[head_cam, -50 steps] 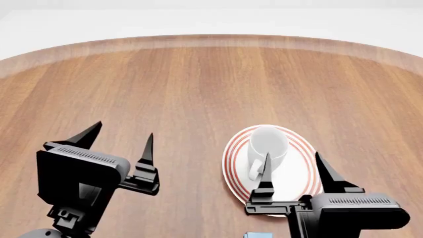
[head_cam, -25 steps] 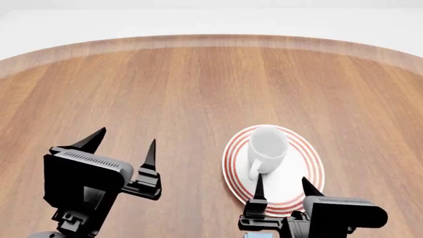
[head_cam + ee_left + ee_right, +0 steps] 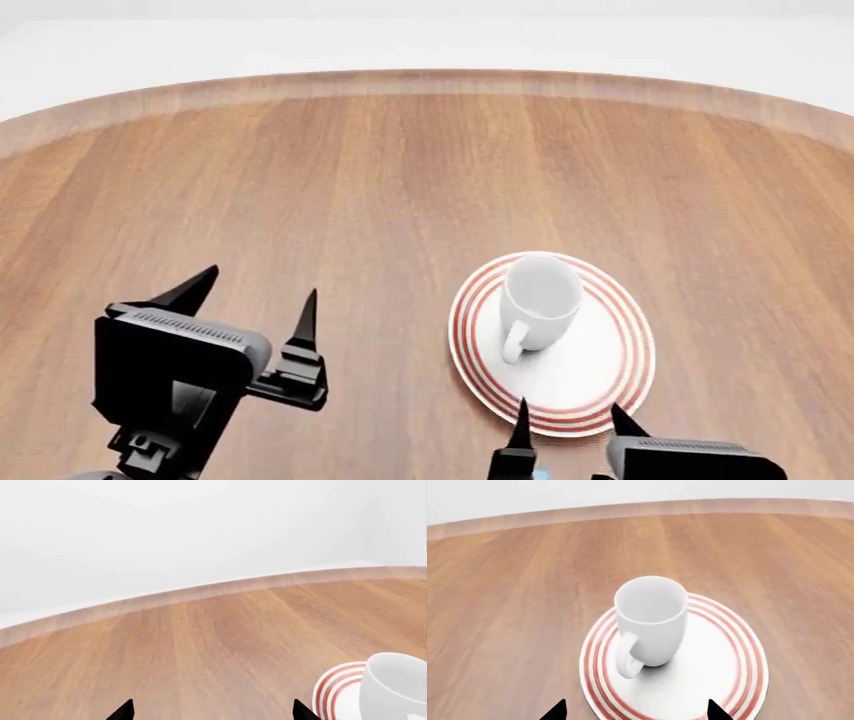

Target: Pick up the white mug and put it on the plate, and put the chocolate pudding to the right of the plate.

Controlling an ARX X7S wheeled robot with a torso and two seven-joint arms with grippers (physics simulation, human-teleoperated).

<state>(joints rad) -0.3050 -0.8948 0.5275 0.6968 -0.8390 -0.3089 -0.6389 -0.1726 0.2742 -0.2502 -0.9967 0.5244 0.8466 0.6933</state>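
Wood table, white backdrop. Mug sits upright on the plate, handle pointing toward the robot. Right gripper is at the plate's near edge, jaws spread, holding nothing, not touching the mug. Left gripper is well off to the left over bare wood, jaws wide apart and empty too.

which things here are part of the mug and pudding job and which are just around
Part of the job:
white mug, standing upright on the plate
plate, red-ringed
right gripper, open, empty
The pudding carton cannot be made out.

Just around:
left gripper, open, empty
wooden table
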